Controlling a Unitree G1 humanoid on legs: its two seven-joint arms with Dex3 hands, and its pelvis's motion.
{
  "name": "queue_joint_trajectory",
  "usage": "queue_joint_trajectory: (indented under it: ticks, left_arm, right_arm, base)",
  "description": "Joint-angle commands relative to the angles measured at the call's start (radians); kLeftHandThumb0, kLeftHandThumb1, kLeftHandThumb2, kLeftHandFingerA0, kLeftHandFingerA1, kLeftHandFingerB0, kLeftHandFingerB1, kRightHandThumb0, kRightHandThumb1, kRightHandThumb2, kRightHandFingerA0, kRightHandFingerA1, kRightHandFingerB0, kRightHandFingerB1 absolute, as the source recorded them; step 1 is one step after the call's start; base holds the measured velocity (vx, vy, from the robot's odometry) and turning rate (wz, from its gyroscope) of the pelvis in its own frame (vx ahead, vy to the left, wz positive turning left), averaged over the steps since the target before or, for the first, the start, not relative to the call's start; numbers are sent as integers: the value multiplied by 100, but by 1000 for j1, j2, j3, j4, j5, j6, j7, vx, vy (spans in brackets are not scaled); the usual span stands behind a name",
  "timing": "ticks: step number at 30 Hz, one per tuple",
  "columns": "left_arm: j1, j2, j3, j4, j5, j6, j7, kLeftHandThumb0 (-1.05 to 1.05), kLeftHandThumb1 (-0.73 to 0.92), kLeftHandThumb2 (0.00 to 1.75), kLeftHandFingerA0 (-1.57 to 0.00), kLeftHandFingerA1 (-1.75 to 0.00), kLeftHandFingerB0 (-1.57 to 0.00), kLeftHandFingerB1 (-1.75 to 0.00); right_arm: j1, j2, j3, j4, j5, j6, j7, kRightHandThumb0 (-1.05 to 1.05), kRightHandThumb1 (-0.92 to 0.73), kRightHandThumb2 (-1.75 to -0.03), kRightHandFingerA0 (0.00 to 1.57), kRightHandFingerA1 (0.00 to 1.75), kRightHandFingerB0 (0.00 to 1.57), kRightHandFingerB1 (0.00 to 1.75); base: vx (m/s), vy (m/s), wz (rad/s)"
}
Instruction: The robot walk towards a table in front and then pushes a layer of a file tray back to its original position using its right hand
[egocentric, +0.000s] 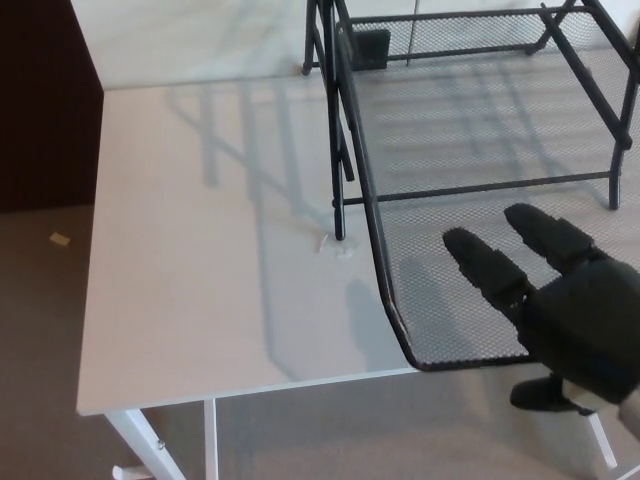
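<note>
A black wire-mesh file tray (470, 110) stands on the right half of the white table (200, 250). Its pulled-out mesh layer (440, 270) juts toward me, its front corner hanging just past the table's near edge. My right hand (560, 310) is black and sits at that layer's front right. Two fingers (485, 265) stretch out over the mesh and the thumb hangs below the rim. The fingers are apart and hold nothing. My left hand does not show.
The tray's black frame legs (340, 170) stand mid-table with a small white scrap (335, 247) at their foot. A dark cabinet (45, 100) fills the far left. Brown floor lies below the table edge, with a small tan scrap (62, 239) on it.
</note>
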Motion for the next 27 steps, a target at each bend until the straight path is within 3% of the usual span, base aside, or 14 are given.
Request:
queue_joint_trajectory:
  ticks: [1, 27]
  left_arm:
    - [6, 11, 4, -12, -6, 29, -11, -24, 70, 61, -46, -40, -39, -37]
    - [-3, 18, -12, -20, 13, 48, -4, -24, 70, 61, -47, -40, -39, -36]
  right_arm:
    - [-64, -38, 36, 127, -37, 82, -29, -88, -51, -83, 0, 0, 0, 0]
    - [-374, -86, 188, 402, -17, 215, -81, -87, -52, -84, 0, 0, 0, 0]
  base:
    - [0, 0, 0]
    - [0, 0, 0]
